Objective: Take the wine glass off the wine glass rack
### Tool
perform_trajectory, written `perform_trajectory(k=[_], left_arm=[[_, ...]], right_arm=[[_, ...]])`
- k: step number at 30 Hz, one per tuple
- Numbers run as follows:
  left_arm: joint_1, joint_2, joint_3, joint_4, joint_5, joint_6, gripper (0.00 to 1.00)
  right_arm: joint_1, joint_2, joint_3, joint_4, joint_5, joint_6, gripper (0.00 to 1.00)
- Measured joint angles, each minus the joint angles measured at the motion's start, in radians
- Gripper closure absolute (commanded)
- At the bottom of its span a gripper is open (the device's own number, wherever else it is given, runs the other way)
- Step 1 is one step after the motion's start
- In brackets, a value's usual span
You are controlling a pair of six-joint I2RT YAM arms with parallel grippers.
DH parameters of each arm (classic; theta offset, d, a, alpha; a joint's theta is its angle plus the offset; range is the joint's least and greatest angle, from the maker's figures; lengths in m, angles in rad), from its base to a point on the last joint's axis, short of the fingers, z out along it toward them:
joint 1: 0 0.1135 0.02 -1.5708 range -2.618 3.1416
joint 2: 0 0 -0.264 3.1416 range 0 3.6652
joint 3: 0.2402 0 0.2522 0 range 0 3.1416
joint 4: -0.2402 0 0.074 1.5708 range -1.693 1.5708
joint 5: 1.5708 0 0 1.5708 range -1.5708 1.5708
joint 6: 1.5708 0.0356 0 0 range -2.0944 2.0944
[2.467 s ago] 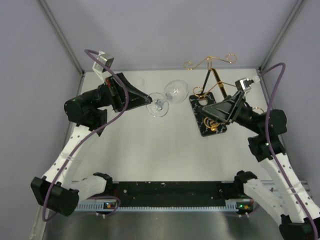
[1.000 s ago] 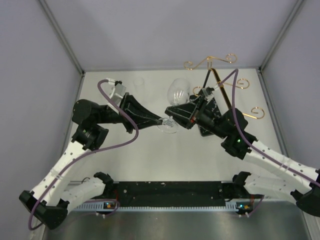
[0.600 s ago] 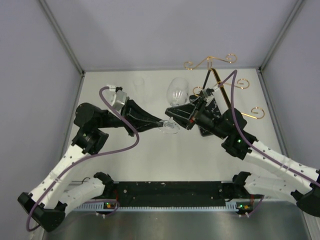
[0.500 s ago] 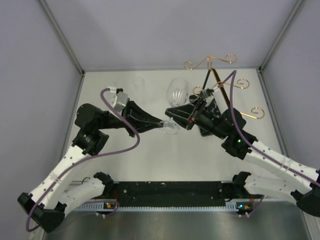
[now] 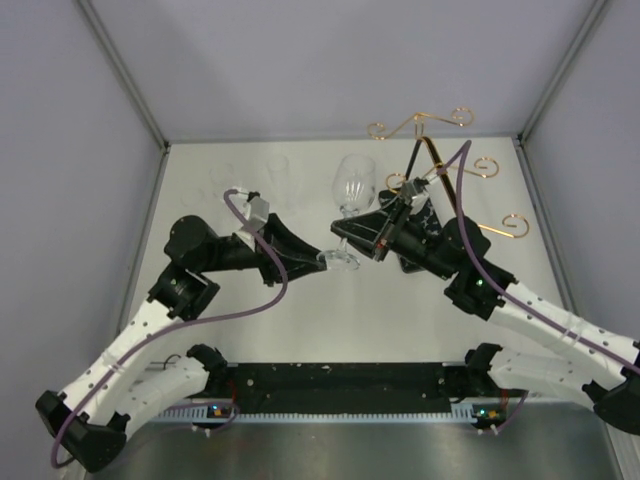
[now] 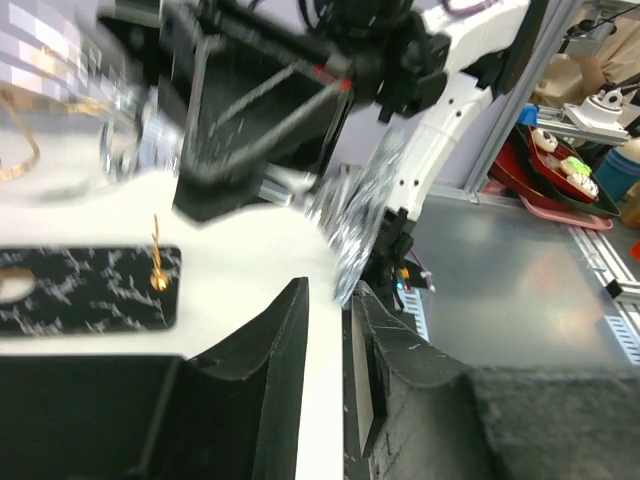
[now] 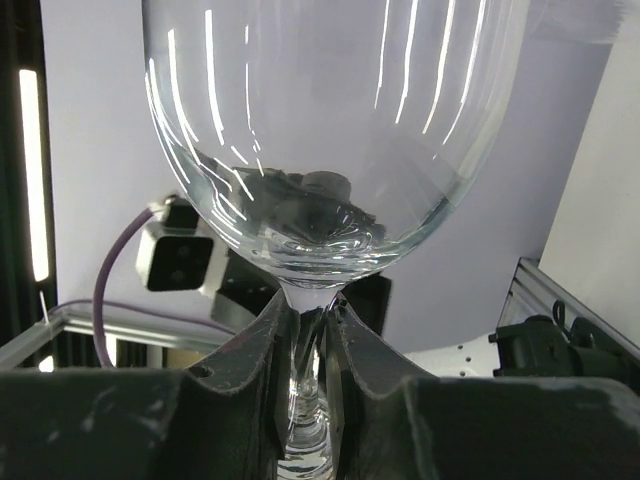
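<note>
Robotics lab, grey wall panels (image 5: pixel 330 60), aluminium frame (image 5: pixel 120 70), white tabletop (image 5: pixel 300 320)

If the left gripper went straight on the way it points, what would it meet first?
Probably the foot of the wine glass, just ahead of the left gripper; the right gripper holds its stem. Depth is unclear.

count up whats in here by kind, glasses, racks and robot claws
wine glass: 1
wine glass rack: 1
claws: 2, the left claw and the right claw, which is closed on the glass stem
total: 4
</note>
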Motion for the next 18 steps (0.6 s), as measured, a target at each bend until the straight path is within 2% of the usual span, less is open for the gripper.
perform_trajectory(k=[7, 11, 18], left_arm=[[0.000, -0.007, -0.062, -0.104, -0.029, 0.004, 0.59], [0.000, -0.026, -0.069, -0.129, -0.042, 0.011, 0.57], [0.000, -0.047, -0.068, -0.213, -0.079, 0.037, 0.53]], right_arm=[[-0.001, -0.021, 0.000, 0.023, -0.003, -0.021, 1.00], [-0.001, -0.024, 0.001, 0.026, -0.007, -0.036, 1.00], [-0.047, -0.039, 0.033, -0.041, -0.084, -0.105, 1.00]])
